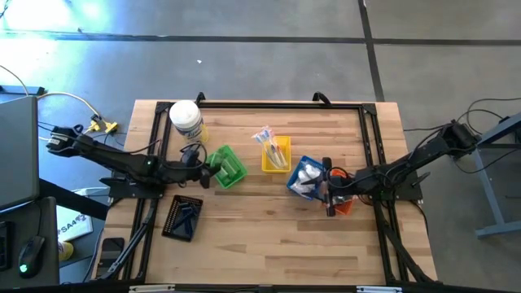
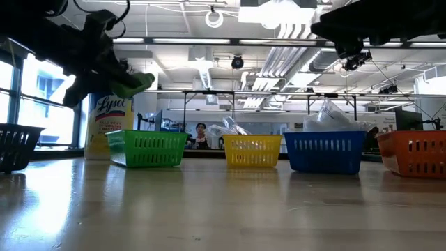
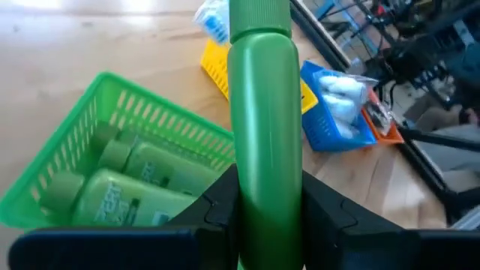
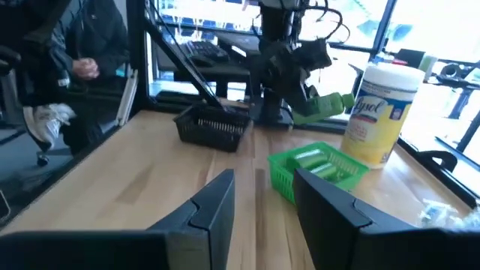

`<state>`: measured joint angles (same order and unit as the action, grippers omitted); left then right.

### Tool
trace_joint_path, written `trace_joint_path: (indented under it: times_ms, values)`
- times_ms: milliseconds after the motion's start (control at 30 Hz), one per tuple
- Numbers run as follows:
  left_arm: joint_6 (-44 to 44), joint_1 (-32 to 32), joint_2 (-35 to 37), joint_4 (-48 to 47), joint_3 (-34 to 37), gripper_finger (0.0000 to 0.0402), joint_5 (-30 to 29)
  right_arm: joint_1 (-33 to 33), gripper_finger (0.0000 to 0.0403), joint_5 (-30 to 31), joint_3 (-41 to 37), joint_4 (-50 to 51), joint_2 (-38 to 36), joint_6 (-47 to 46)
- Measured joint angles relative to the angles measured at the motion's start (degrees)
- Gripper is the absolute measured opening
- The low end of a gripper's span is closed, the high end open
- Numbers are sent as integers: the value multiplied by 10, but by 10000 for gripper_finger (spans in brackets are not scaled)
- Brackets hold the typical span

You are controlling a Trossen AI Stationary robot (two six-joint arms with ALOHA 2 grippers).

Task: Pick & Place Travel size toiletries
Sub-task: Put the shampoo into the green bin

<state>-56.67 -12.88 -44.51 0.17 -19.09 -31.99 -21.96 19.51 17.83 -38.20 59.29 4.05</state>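
While left hand (image 3: 266, 217) grips green tube (image 3: 264, 127) above green tray (image 3: 90, 142), right hand (image 4: 259, 199) hangs open.

**What stays out of sight or out of reach of the eye**

From above, the left gripper (image 1: 205, 172) is a dark knot at the green tray (image 1: 227, 167), and the tube it clamps cannot be made out there; in its own wrist view the green tube (image 3: 264, 142) runs off the bottom edge, its lower end covered by the fingers (image 3: 217, 206). The black tray (image 2: 15, 145) is cut by the low view's edge, and its contents are too small to name from overhead. The right gripper (image 4: 259, 196) is clipped at the bottom edge of its wrist view. The white bundle in the blue tray (image 1: 303, 178) is too small to identify.
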Motion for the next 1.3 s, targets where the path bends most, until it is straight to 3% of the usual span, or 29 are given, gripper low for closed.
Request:
trace_joint_path:
  times_ms: [200, 767, 1000, 1300]
  values:
    - [-104, 1, -32, -76, -16, 81, 21, 7, 129, -1, -1, 19, 0, -22]
    - [-253, 1, -189, -432, -266, 80, 32, 7, 129, 40, -1, 51, 1, -30]
    - [-221, 44, -266, -425, -321, 82, 80, 7, 129, 10, -1, 65, 1, -52]
    - [-309, 75, -299, -388, -328, 84, 156, 7, 129, -18, -1, 83, 3, -90]
